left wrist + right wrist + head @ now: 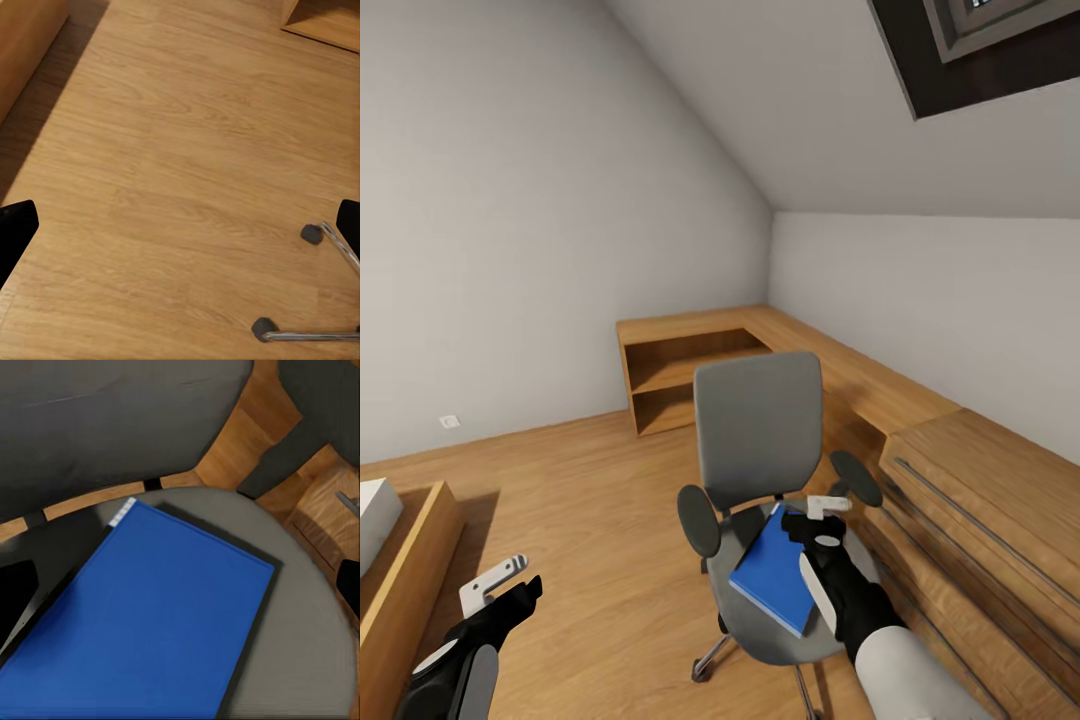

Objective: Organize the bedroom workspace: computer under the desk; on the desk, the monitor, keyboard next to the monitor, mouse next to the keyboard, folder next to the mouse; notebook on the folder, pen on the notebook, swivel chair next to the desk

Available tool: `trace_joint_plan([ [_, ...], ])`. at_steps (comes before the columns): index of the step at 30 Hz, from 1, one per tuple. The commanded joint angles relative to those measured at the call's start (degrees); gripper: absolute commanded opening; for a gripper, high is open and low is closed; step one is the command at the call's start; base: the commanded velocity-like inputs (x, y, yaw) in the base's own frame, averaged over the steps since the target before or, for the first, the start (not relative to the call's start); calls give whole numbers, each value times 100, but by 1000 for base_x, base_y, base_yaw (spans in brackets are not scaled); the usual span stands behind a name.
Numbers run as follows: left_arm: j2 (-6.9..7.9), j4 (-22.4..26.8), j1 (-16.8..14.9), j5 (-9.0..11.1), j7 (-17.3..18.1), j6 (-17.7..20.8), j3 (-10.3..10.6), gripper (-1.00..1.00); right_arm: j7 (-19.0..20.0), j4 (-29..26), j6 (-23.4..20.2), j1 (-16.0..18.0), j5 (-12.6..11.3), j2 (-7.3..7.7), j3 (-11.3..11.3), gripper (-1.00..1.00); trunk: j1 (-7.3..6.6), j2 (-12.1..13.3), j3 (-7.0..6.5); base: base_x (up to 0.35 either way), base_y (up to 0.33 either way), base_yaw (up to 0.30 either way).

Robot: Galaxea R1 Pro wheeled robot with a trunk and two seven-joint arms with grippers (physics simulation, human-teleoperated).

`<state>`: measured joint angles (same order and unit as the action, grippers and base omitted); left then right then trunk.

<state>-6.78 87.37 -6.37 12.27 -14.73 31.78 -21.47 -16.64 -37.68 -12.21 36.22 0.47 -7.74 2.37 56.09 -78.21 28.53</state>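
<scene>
1 folder (773,582) lies flat on the chair (760,430) seat. Right gripper (818,518) hovers above its far edge, fingers apart (left gripper (500,590) idle, open). Best lower squarely, pinch that edge.

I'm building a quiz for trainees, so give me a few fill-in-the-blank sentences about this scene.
1. The folder lying on the swivel chair is coloured ____.
2. The right gripper hovers above the chair's ____.
3. The left gripper hangs over the bare wooden ____.

Missing words: blue; seat; floor
</scene>
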Motion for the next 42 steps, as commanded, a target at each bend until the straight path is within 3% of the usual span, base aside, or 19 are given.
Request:
trace_joint_plan([
  [1,-4,8,-4,60,-39,22,-4,100,-37,53,-10,18,9,4,23,100,23,-45,25,0,0,0],
  [7,-6,8,-4,59,-39,22,-9,100,-34,477,95,354,0,12,13,100,154,-286,132,0,0,0],
  [15,-7,8,-4,57,-41,24,-7,100,-22,1871,404,1467,-26,151,-29,100,330,-607,276,0,0,0],
  [19,-7,8,-4,57,-41,28,-2,100,53,2224,574,1740,-34,228,-36,100,418,-767,348,0,0,0],
  [23,-7,6,-4,56,-39,33,7,100,388,2363,665,1850,-38,299,-83,100,506,-928,420,0,0,0],
  [25,-7,1,-4,56,-39,44,109,100,592,2425,836,1872,-38,299,-231,100,550,-1008,455,0,0,0],
  [31,-7,1,-4,56,-31,71,253,100,647,2939,1789,1871,-38,229,-309,100,681,-1249,563,0,0,0],
  [42,-7,-1,-4,54,-31,74,372,100,629,2942,1864,1862,-38,174,-320,100,923,-1690,761,0,0,0],
])
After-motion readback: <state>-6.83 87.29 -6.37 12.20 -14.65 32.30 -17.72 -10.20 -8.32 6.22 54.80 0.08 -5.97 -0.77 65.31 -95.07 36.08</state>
